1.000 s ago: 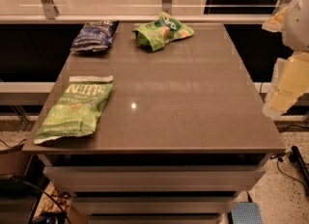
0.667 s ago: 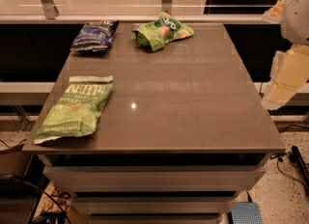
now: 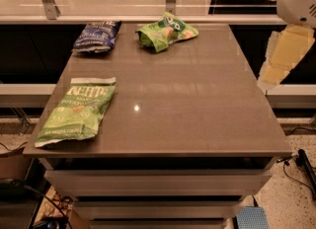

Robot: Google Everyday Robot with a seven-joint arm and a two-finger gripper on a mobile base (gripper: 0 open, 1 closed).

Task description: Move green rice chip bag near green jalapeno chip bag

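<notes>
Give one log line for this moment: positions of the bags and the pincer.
pincer: beyond right edge of table, apart from bags | green rice chip bag: far edge, centre | green jalapeno chip bag: front-left corner

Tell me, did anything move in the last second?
Only the robot's arm at the right edge rose a little and edged toward the table. Its gripper is open; nothing was grabbed. The small green bag, large green bag and blue bag stayed put.
</notes>
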